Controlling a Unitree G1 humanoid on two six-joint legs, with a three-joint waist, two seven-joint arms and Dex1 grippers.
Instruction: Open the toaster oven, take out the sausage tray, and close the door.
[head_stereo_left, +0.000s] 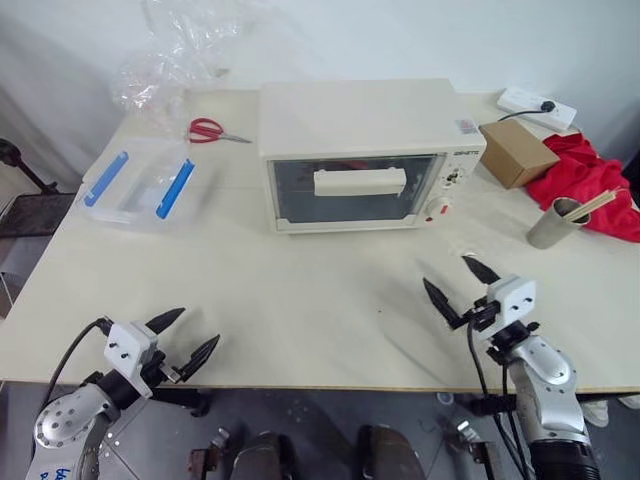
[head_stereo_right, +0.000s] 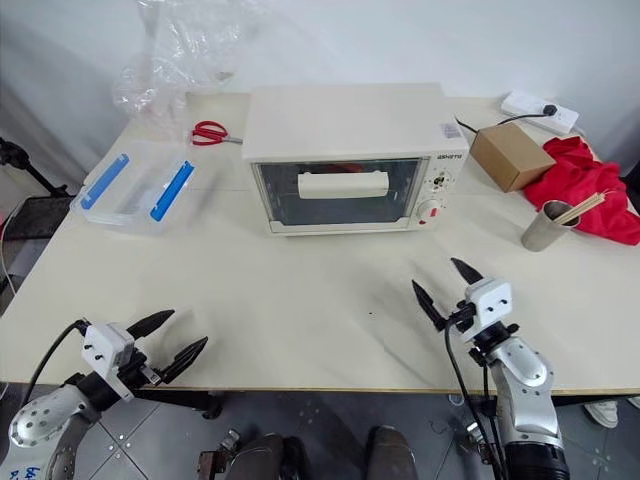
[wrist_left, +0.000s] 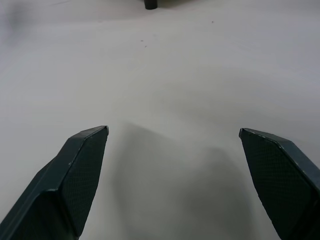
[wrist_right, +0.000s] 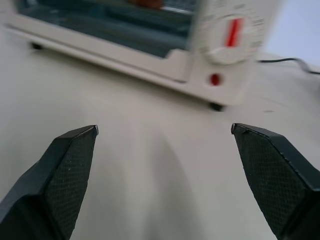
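Observation:
The cream-white toaster oven (head_stereo_left: 365, 150) stands at the middle back of the table, its glass door (head_stereo_left: 352, 190) shut, the bar handle (head_stereo_left: 360, 182) across the front. The sausage tray is hidden inside; through the glass a dark interior shows, with something reddish-brown in it. My left gripper (head_stereo_left: 183, 338) hovers open at the table's near left edge, empty. Open as well, my right gripper (head_stereo_left: 460, 285) sits over the near right of the table, pointing toward the oven's knob panel (wrist_right: 231, 35). Both are well short of the oven.
A clear plastic box with blue clips (head_stereo_left: 140, 183) lies left of the oven, red scissors (head_stereo_left: 208, 129) and crumpled plastic behind it. A cardboard box (head_stereo_left: 517, 152), red cloth (head_stereo_left: 590, 185), metal cup with sticks (head_stereo_left: 555, 223) and power strip (head_stereo_left: 537, 106) crowd the right.

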